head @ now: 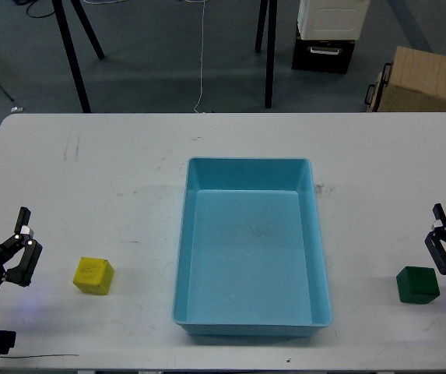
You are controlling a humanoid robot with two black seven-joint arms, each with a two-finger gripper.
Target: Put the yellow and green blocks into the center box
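Head view: nothing's picked up yet, so this looks like the very start. One small matte yellow cube [93,276] sits on the white counter [129,171] left of the big shallow light-blue plastic tray [182,257], one dark green cube [417,284] right of it. Left tool [20,238] looks spread, empty; right tool [440,234] probably spread too, hard to say. Next: reach in and grab a cube.

Two black robot arms show only at the picture's lower corners, at eight and four o'clock. The left gripper [23,241] has two short, angular black fingers with small white markings near the tips. The right gripper [443,238] has matching black fingers and a small pale patch.
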